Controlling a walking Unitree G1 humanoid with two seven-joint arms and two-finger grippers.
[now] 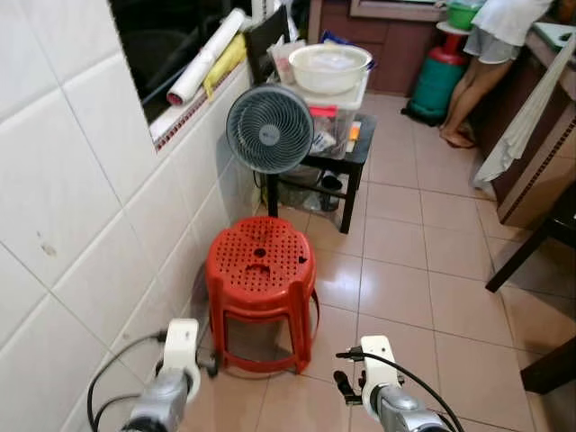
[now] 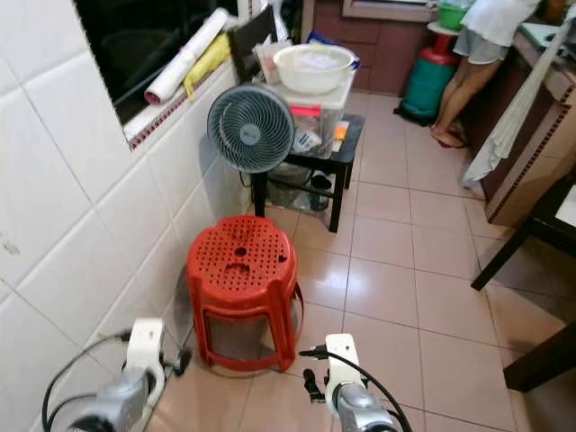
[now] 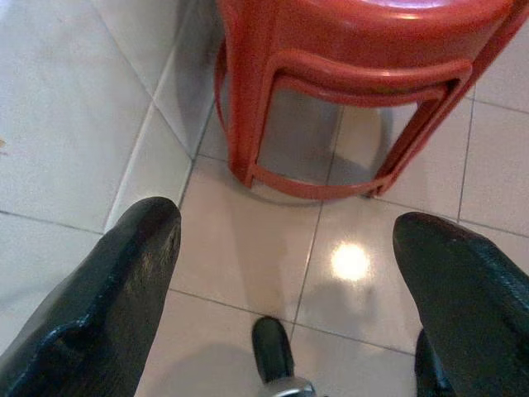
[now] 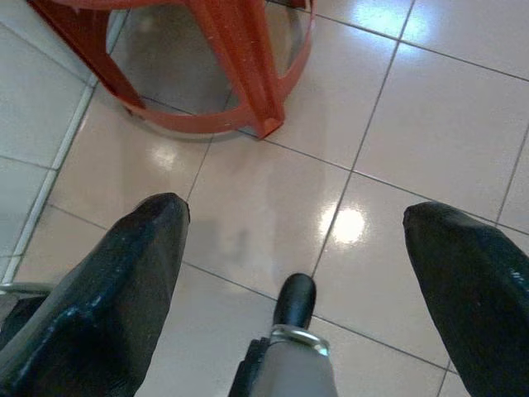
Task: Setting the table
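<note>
tableware: we see none in hand yet; a white bowl (image 1: 329, 66) sits on the far side desk (image 1: 355, 153).
step: we judge it the approach, past the red stool (image 1: 261, 266).
jaws: left gripper (image 3: 289, 273) and right gripper (image 4: 293, 265) both spread, holding nothing.
next: walk on toward the bowl.

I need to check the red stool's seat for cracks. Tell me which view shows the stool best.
The left eye view: the stool shows whole, with its perforated seat seen from above. The right eye view shows it equally whole, slightly further left. Each wrist view catches its legs and base ring past open fingers, hardly any seat.
</note>
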